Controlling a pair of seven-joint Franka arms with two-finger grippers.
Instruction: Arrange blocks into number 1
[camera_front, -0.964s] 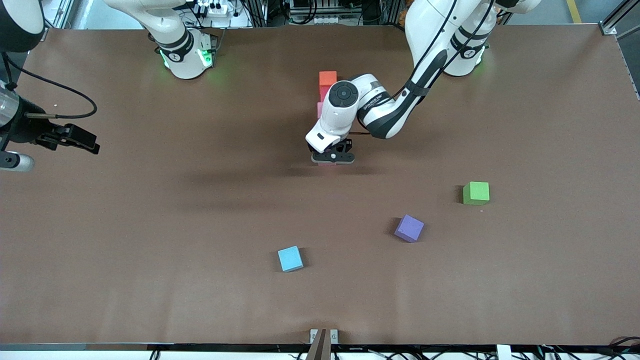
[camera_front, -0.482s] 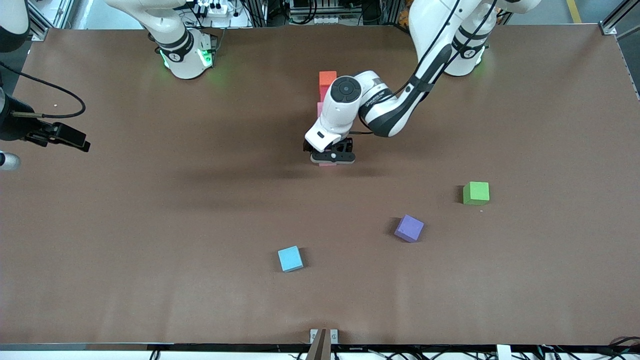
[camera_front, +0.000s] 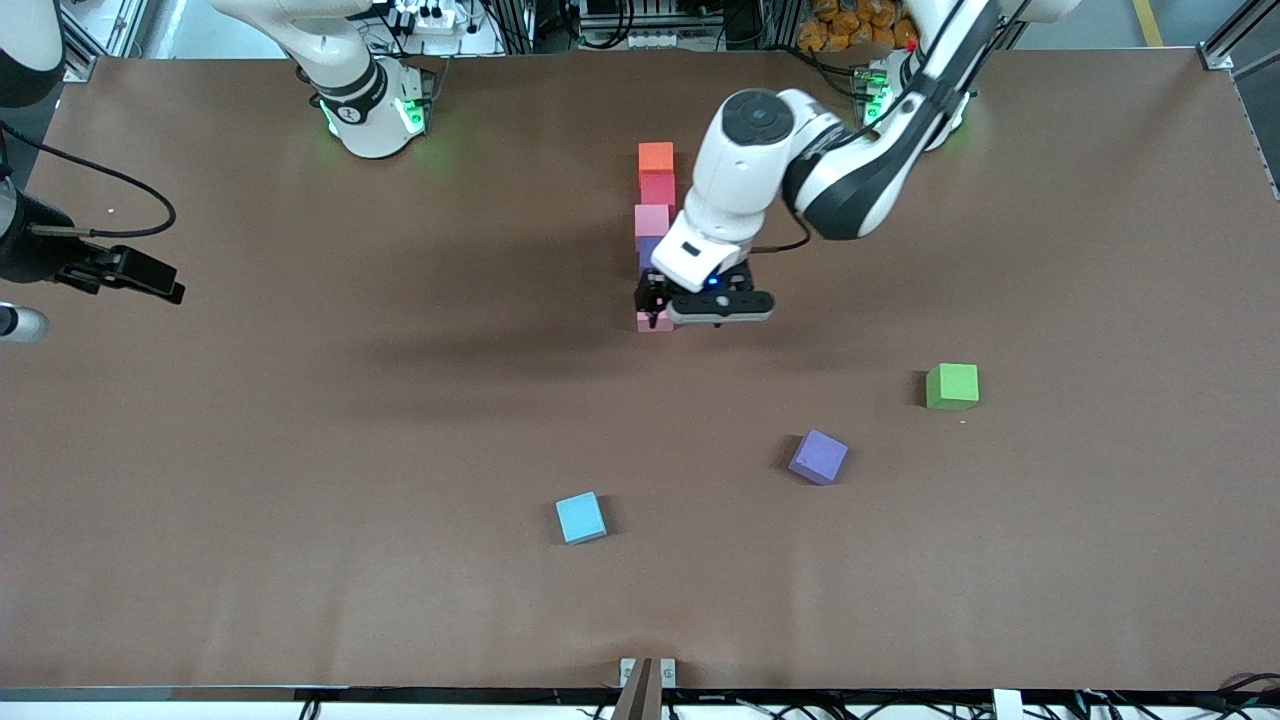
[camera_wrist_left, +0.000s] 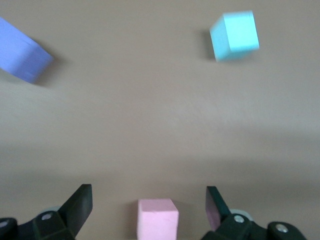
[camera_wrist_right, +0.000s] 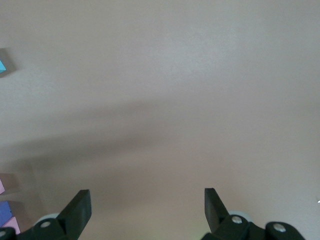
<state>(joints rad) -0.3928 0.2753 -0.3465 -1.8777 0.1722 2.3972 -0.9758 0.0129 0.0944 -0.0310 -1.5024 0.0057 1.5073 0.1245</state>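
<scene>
5 blocks lie in 1 straight row on the desk (camera_front: 300, 450), its long axis running from the robots' bases toward the front camera. Farthest from the camera is the orange block (camera_front: 656, 157), then the red block (camera_front: 657, 188), a pink block (camera_front: 651, 220), the dark purple block (camera_front: 648, 252), mostly hidden under the left arm, and nearest the camera a second pink block (camera_front: 652, 321). Neighbouring blocks look to touch or nearly touch, and their faces sit square to the line.

The left gripper (camera_front: 690, 306) is rising high above the camera end of the row, its jaws released and wide apart; in the left wrist view the second pink block (camera_wrist_left: 157, 219) sits free on the desk between the 2 fingers (camera_wrist_left: 80, 205), touching neither.

The right gripper (camera_front: 150, 280) waits over the desk edge at the right arm's end, well apart from the row, jaws spread and empty in the right wrist view.

3 loose cubes lie nearer the camera than the row: a green cube (camera_front: 952, 386) toward the left arm's end, a violet cube (camera_front: 819, 457) turned askew, and a light-blue cube (camera_front: 581, 517) nearest the camera. None lies in the row's line.
</scene>
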